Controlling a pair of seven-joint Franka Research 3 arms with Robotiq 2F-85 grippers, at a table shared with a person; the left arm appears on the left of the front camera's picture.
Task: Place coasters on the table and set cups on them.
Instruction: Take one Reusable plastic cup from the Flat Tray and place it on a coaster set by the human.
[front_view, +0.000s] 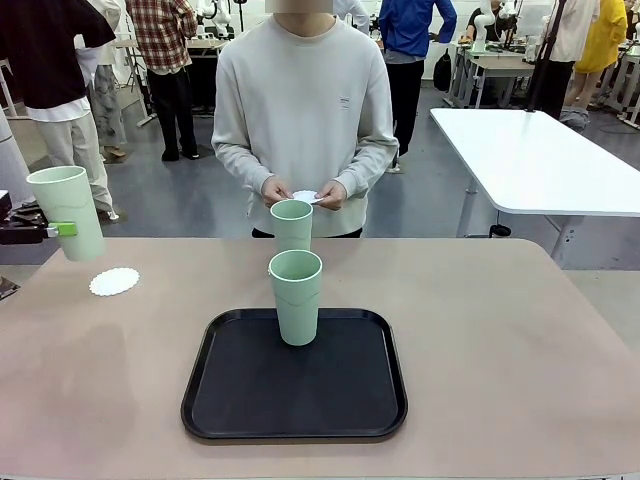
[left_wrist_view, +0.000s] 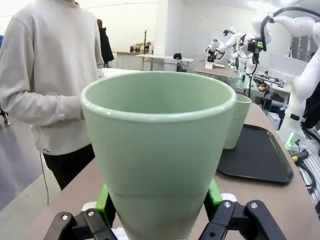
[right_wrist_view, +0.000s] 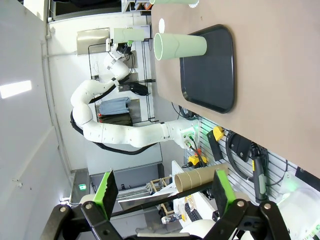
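The left pincer (front_view: 60, 229) is clamped on the held cup (front_view: 67, 212), its green pads (left_wrist_view: 104, 202) pressed against opposite sides of the lower wall. The tumbler stands nearly upright, mouth up, and rises well above the fingers. Just beside this pincer, low and towards the middle of the bench (front_view: 500, 330), the bench coaster (front_view: 114, 281) lies flat, apart from the held cup's base. Farther from the left pincer on the same side sits the black tray (front_view: 230, 400), with the tray cup (front_view: 296, 296) standing upright near its far edge. Just past that, the far cup (front_view: 292, 224) stands upright, and whether it rests on the tray's rim or on the bench beyond I cannot tell. Above the far cup, well away from the left pincer, the person's hands (front_view: 330, 193) pinch a second coaster (front_view: 305, 196). The right pincer (right_wrist_view: 162, 192) is released, its jaws spread wide with nothing between them, and its green pads (right_wrist_view: 106, 187) stand free in the air. Well ahead of this pincer, its wrist view shows the tray cup, the tray and the held cup in the other arm's grasp.
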